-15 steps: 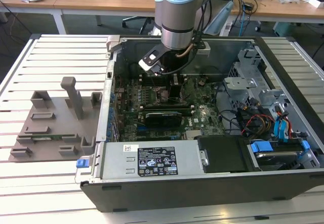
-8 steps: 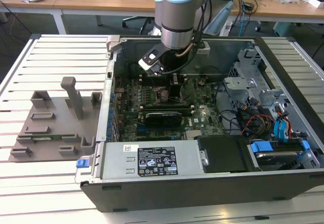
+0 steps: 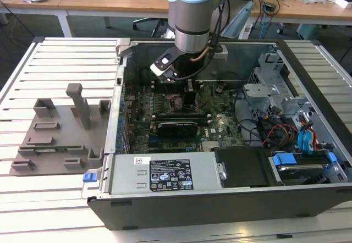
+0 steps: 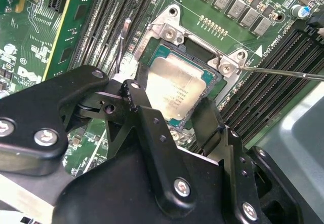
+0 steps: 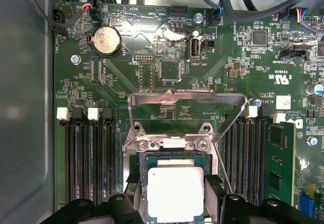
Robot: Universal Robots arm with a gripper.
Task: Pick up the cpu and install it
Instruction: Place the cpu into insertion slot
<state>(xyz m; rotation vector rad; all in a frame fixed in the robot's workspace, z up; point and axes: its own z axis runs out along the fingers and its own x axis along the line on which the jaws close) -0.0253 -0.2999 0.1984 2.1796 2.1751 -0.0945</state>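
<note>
The cpu is a small square chip with a silvery top and lies flat in the socket on the green motherboard. My gripper hangs straight over it. Its black fingers stand open around two opposite edges of the chip. The socket's metal load plate stands swung up and open behind the chip. In the exterior view, the gripper reaches down into the open computer case, near the middle of the board.
Black memory slots flank the socket, and a thin metal lever runs beside it. A grey holder plate with upright posts lies outside the case at the exterior view's left. The drive cage and cables fill the case's right side.
</note>
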